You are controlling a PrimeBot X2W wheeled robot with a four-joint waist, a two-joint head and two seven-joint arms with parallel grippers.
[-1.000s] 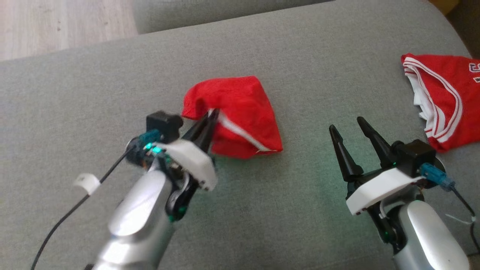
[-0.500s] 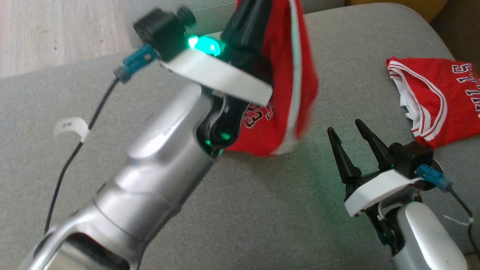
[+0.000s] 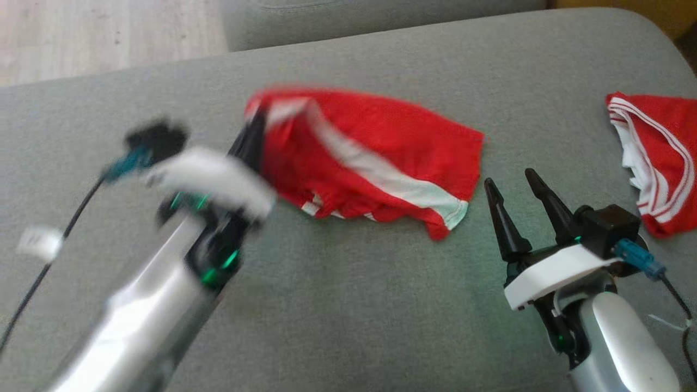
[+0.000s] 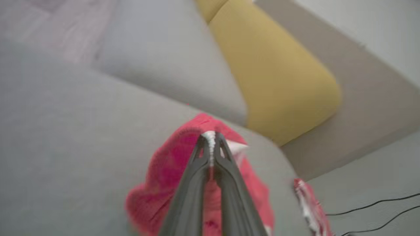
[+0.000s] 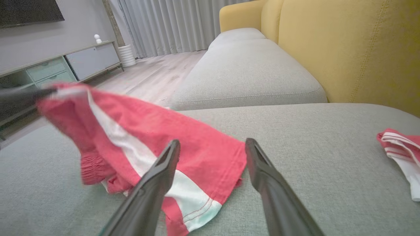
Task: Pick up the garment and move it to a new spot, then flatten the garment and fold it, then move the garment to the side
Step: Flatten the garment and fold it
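Observation:
The garment (image 3: pixel 375 158) is a pair of red shorts with a white stripe, spread out on the grey sofa cushion (image 3: pixel 354 305) at the centre. My left gripper (image 3: pixel 256 122) is shut on its far left corner, blurred by motion; in the left wrist view the left gripper (image 4: pixel 210 137) pinches a white-edged hem of the garment (image 4: pixel 170 170). My right gripper (image 3: pixel 511 182) stands open just right of the shorts, touching nothing. In the right wrist view the garment (image 5: pixel 147 131) lies beyond the right gripper (image 5: pixel 211 144), its left corner raised.
A second red garment (image 3: pixel 661 158) with white trim lies at the cushion's far right edge, also the second garment (image 5: pixel 400 147). A yellow sofa backrest (image 5: pixel 344 49) rises behind. Another grey cushion (image 5: pixel 246 75) and wooden floor (image 3: pixel 98 32) lie beyond.
The left gripper lifted the bunched shorts high, then swung down and left, and the shorts now lie spread out wide. The right arm held still. The camera shifted slightly.

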